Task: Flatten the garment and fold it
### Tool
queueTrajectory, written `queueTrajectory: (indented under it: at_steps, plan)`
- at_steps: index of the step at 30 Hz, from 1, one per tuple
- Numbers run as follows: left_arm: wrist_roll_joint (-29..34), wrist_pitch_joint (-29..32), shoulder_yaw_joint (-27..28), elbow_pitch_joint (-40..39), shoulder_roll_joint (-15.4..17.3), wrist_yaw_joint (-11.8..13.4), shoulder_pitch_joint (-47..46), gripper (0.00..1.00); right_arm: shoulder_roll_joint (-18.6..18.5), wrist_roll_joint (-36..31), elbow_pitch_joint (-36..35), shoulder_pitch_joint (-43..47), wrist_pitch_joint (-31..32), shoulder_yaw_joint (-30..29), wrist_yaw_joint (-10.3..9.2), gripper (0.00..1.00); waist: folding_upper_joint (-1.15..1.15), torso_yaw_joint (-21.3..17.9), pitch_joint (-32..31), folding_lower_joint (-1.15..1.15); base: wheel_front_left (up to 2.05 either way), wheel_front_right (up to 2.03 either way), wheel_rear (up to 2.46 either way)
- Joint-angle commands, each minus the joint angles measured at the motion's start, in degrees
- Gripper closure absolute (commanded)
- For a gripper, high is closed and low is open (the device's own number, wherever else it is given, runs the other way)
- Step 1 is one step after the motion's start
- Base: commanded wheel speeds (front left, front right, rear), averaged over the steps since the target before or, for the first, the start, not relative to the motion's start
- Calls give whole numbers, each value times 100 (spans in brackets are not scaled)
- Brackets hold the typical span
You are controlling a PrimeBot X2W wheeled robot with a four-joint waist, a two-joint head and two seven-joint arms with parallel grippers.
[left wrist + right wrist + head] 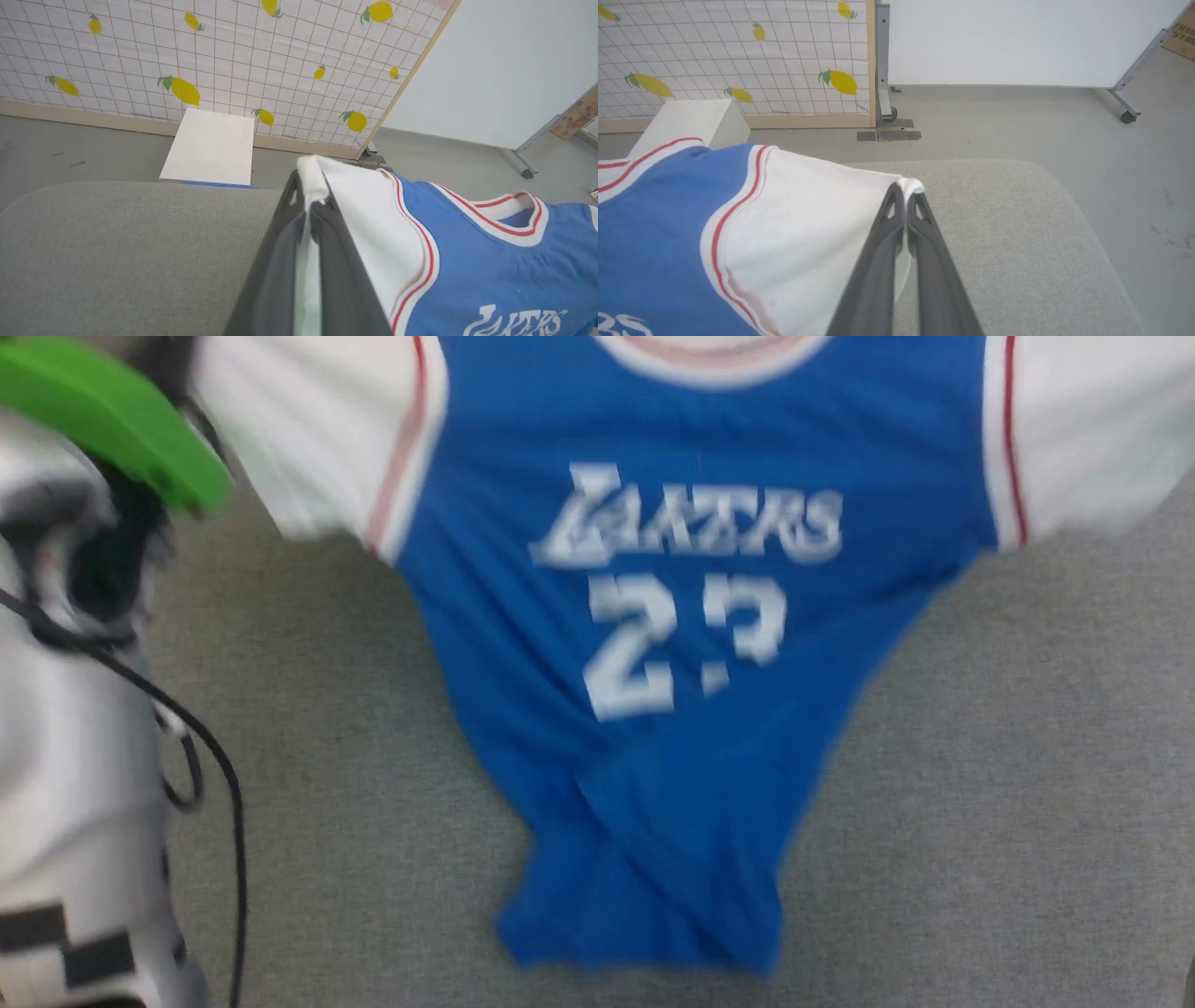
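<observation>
Grey fabric bench (327, 756) close below head camera; pale left forearm (65, 784) with black cable (210, 756) at near left. Garment (672, 709) held up by sleeves above bench, front facing head camera: blue hem nearest, bunched narrow; lettering and number further up; white sleeves out to both sides. Left claw (309, 198) clenched on white sleeve tip, cloth pinched tight. Right claw (906, 193) clenched likewise on opposite sleeve tip. Beyond bench: grey floor (1017, 121), white box (210, 147), lemon-print screen (233, 56), white panel (994, 42) on wheeled stand.
</observation>
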Motion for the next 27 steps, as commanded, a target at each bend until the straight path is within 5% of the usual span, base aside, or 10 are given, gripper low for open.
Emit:
queueTrajectory:
  at_steps: [1, 16, 27]
  plan:
    - [104, -201, 72, 26, 85, 74, -378, 100, -53, -76, 38, -372, -170, 43, -9, 100, 30, -47, 233, -1, 0, 0, 0]
    - [367, -2784, 683, 777, 89, 425, -3196, 100, -40, -788, 746, -3490, -2650, 198, -9, 100, 30, -125, 862, -1, 0, 0, 0]
    - [213, -3166, 671, 1666, 31, 180, -3093, 100, -2, -981, 1783, -3928, -3547, 476, -9, 100, 30, -31, 876, -1, 0, 0, 0]
